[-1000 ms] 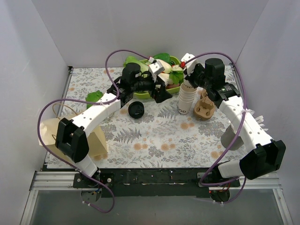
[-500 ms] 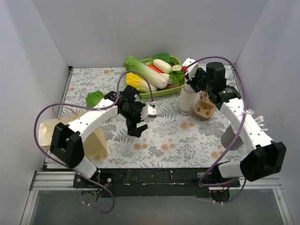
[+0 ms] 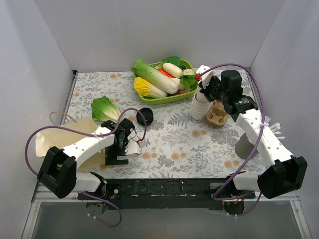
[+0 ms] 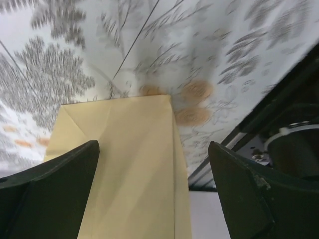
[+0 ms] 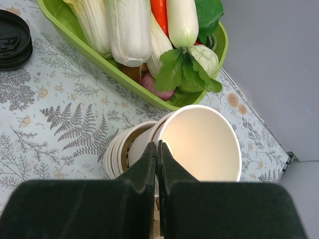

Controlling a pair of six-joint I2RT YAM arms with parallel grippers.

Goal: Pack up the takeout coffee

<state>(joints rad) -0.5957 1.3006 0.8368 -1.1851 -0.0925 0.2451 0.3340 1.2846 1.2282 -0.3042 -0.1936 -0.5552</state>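
Seemingly, the cup (image 5: 202, 142) rim sits inside right claw (image 5: 157, 147).

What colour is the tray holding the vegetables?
Lime green; the tray shows best in the right wrist view.

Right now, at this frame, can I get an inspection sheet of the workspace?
Surface: fern-print table cover.
Job's things: lidded coffee cup, nothing seen; paper bag at the near left.
Clutter: cup stack, black lids, green tray of vegetables, loose lettuce, cardboard carrier, grey object under the right arm.
Grippers: left gripper open above the paper bag; right gripper shut on the rim of the top cup, which tilts off the cup stack.
Cables: purple cables loop off both arms.
Surroundings: plain white walls.
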